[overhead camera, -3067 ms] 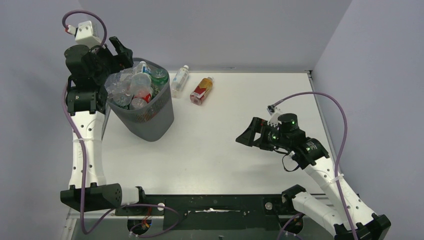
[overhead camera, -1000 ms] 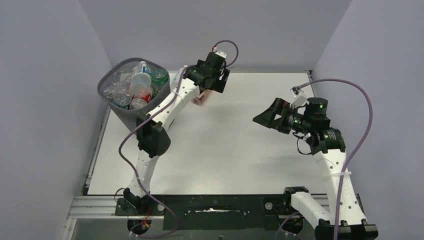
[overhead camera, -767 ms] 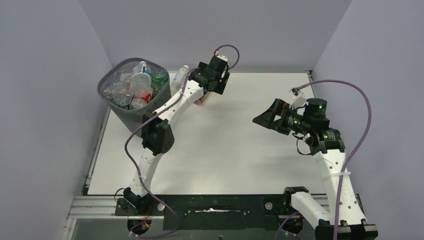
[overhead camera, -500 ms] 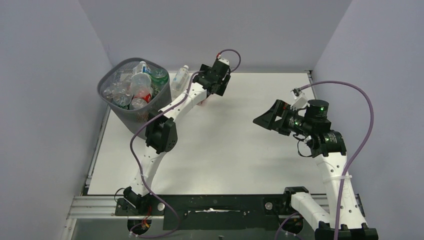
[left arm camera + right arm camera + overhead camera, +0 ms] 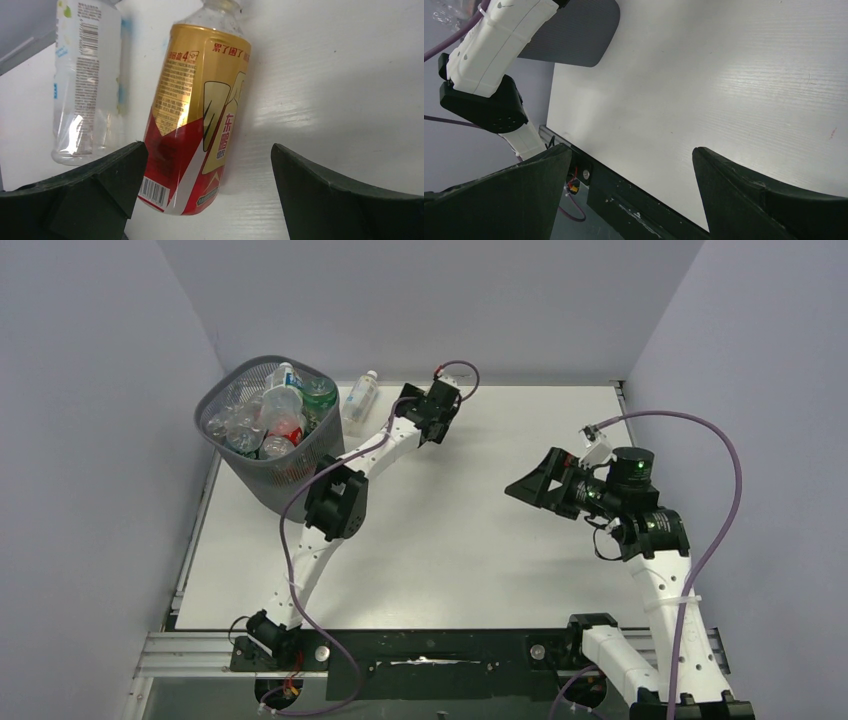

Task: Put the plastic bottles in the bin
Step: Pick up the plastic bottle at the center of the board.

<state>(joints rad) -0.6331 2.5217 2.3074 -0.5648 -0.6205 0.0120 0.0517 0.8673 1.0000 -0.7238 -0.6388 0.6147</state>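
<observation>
The gold-and-red labelled bottle (image 5: 197, 115) carries Chinese print. At the 12 o'clock end of its label, red characters read "累了困了". On the label's 3 o'clock side, large red characters read "东鹏". A figure "4" ends a short line of characters at the 11 o'clock corner. A barcode sits at 7 o'clock, its digits illegible. The clear bottle (image 5: 87, 85), at 9 o'clock of it, bears a barcode and fine print, both too small to read.

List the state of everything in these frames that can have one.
Dark grey mesh bin: upright, bottles piled to its rim.
Gold-and-red labelled plastic bottle: lying on the table, ungripped.
Clear plastic bottle: lying beside it, outside the bin.
Left pincer: open, over the gold-and-red bottle.
Right pincer: open, empty.
</observation>
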